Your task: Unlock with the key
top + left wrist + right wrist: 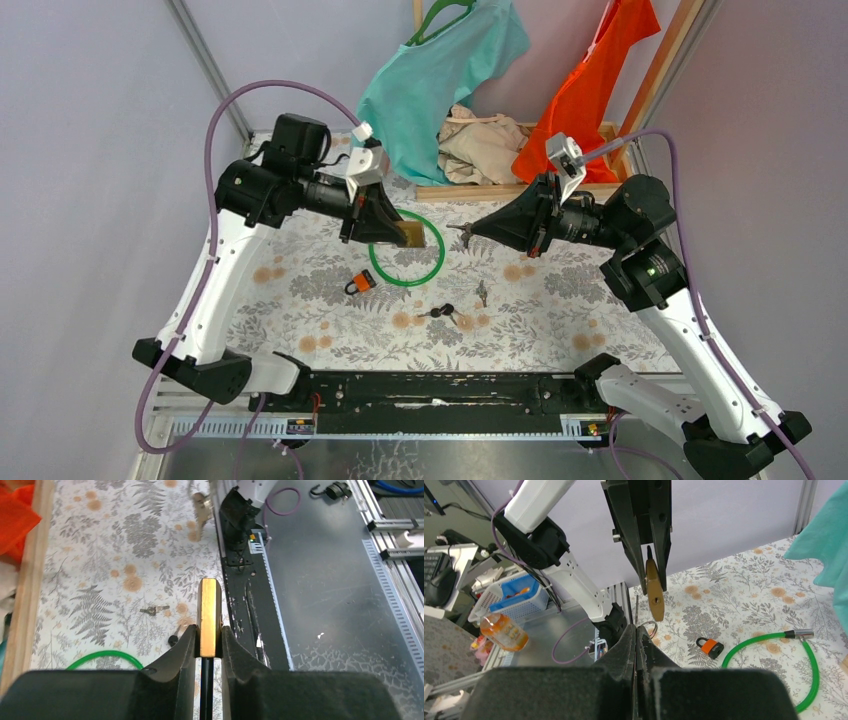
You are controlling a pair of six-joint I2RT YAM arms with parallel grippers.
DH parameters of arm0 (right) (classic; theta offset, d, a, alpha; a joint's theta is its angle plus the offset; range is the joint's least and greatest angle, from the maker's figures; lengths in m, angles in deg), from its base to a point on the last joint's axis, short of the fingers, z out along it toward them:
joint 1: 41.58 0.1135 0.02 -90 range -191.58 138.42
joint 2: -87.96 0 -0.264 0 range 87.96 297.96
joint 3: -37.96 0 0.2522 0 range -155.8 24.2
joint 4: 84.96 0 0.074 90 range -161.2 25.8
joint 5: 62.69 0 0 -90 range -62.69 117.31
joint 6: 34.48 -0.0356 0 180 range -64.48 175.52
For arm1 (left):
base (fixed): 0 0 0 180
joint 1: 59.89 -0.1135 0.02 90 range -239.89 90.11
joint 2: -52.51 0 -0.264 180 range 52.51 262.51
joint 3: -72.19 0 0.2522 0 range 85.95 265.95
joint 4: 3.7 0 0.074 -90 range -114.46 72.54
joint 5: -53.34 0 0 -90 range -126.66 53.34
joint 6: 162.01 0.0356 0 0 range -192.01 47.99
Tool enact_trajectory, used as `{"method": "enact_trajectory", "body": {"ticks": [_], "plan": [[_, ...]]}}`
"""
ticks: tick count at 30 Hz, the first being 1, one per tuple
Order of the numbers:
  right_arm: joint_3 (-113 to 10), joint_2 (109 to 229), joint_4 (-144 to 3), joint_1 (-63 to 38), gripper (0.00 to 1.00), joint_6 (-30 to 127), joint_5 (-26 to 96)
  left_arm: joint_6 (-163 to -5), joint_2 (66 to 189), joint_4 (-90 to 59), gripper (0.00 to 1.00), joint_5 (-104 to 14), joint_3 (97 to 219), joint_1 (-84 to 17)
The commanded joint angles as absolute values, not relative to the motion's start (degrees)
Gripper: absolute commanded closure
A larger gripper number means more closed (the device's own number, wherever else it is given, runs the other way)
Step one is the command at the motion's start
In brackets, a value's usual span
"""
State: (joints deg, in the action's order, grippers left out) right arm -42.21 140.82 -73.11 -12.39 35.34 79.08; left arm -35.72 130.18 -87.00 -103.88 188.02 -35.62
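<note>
My left gripper (398, 232) (209, 636) is shut on a brass padlock (412, 234) (209, 616) and holds it in the air, its end pointing at the right arm. In the right wrist view the padlock (655, 594) hangs from the left fingers (631, 530), just ahead of my right gripper (636, 630). The right gripper (470, 232) is shut on a thin key (636, 611) (460, 233), seen edge-on, with its ring (649, 628) beside the fingertips. A short gap separates key and padlock.
On the floral cloth (560, 310) lie a small orange padlock (361, 284) (710, 647), a green cable loop (407, 268) (774, 647) and loose keys (450, 315) (155, 610). Clothes on a wooden frame (480, 140) stand at the back.
</note>
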Motion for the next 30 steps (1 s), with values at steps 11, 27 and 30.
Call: {"method": "enact_trajectory", "body": {"ticks": [11,27,30], "plan": [[-35.0,136.7,-78.2,-12.5,1.00,47.6,83.8,-31.6,131.6,-87.5,1.00,-102.7,192.4,-26.9],[-30.2,136.2,-89.0,-12.5,1.00,42.6,85.7,-36.1,133.0,-85.5,1.00,-103.3,194.2,-26.8],[-30.2,136.3,-89.1,-12.4,1.00,42.6,85.8,-36.9,133.4,-85.0,1.00,-103.3,194.7,-26.8]]}}
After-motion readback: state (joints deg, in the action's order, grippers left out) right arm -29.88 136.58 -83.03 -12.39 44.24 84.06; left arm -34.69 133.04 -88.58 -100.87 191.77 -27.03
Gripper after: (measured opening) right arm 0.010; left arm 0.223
